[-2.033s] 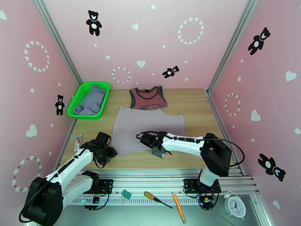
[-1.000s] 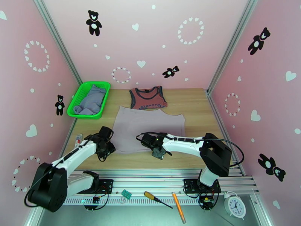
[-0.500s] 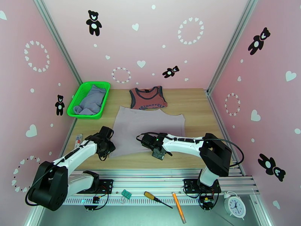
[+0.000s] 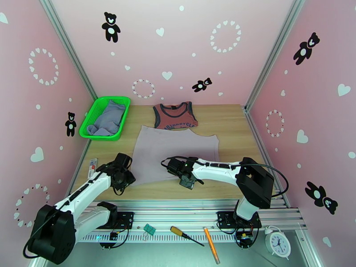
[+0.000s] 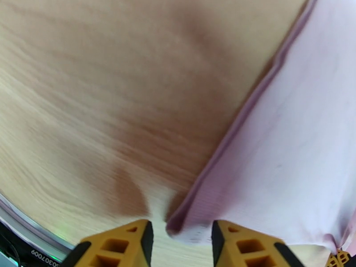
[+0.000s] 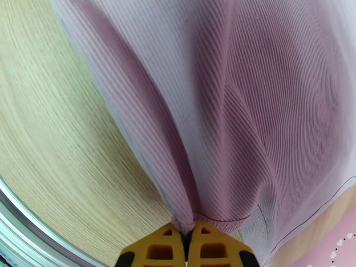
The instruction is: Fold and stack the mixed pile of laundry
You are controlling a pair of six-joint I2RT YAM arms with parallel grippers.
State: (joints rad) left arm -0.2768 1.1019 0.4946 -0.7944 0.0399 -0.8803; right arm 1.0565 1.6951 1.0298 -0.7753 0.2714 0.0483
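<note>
Wooden worktop point(image 4: 231, 125), pale lilac shirt point(image 4: 178, 145) spread out. I read my right hand point(image 6: 188, 236) clamped on its near hem; left hand point(image 5: 181, 232) half-parted, shirt corner in the gap, not gripped.

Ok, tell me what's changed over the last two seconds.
The left gripper reached a little farther out along the left edge of the pale shirt, then drew back to its near-left corner, jaws open around it, nothing gripped. The right gripper stayed shut on the shirt's near hem. Shirt, red top and green basket look unmoved.
</note>
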